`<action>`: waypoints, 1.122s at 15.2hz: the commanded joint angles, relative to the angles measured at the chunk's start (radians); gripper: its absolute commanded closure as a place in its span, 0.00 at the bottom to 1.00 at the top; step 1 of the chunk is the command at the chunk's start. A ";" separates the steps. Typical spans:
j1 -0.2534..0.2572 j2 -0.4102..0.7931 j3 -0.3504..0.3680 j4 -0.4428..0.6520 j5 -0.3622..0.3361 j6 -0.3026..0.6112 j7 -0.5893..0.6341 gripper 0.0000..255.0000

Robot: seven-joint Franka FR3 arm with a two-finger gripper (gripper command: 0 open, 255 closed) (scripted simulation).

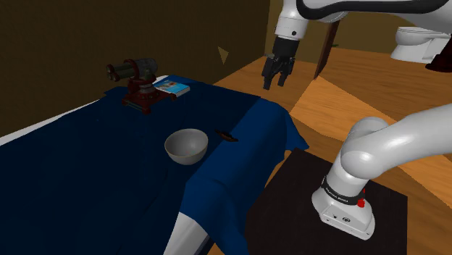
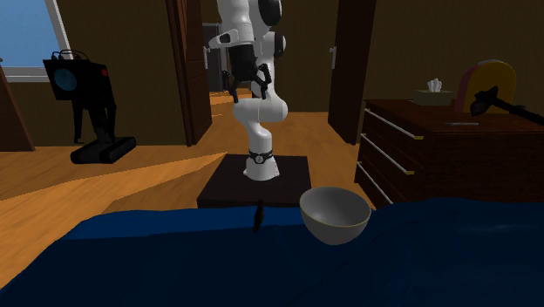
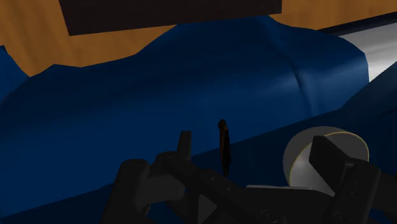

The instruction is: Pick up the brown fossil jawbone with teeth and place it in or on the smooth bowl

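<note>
One small, dark jawbone (image 1: 227, 135) lies on the blue cloth (image 1: 87, 181), well below my gripper (image 1: 277, 74) and apart from it. My fingers (image 3: 184, 146) are spread wide with nothing held between them. In the wrist view the jawbone (image 3: 223, 147) shows in the gap between them, closer to one finger than the other. It is too dark for me to make out any teeth.

Just past the jawbone from me stands a smooth grey bowl (image 1: 181, 151), upright and empty. It is near the bone but not touching it, and one of my fingers partly covers it in the wrist view.

Much farther across the cloth from me sits a dark red device (image 1: 141, 83) with a flat book (image 1: 174, 88) just beside it. Below and behind me, my stand (image 1: 304, 195) is a dark box on the wooden floor (image 1: 340, 101), close against the cloth's draped edge.
</note>
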 commanded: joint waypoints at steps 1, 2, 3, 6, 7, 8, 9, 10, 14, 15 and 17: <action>0.000 0.000 0.000 0.000 0.000 0.000 0.000 0.00; 0.003 0.020 0.004 -0.015 0.001 0.033 -0.004 0.00; 0.006 0.041 0.009 -0.029 0.001 0.067 -0.008 0.00; 0.016 0.113 0.021 -0.062 0.003 0.167 -0.019 0.00; 0.019 0.140 0.025 -0.070 0.004 0.200 -0.022 0.00; 0.022 0.167 0.029 -0.077 0.004 0.234 -0.026 0.00; 0.026 0.196 0.033 -0.083 0.005 0.267 -0.029 0.00; 0.029 0.227 0.037 -0.087 0.005 0.299 -0.032 0.00; 0.041 0.357 0.051 -0.090 0.006 0.427 -0.044 0.00; 0.044 0.392 0.055 -0.087 0.006 0.458 -0.047 0.00; 0.049 0.465 0.062 -0.078 0.005 0.517 -0.052 0.00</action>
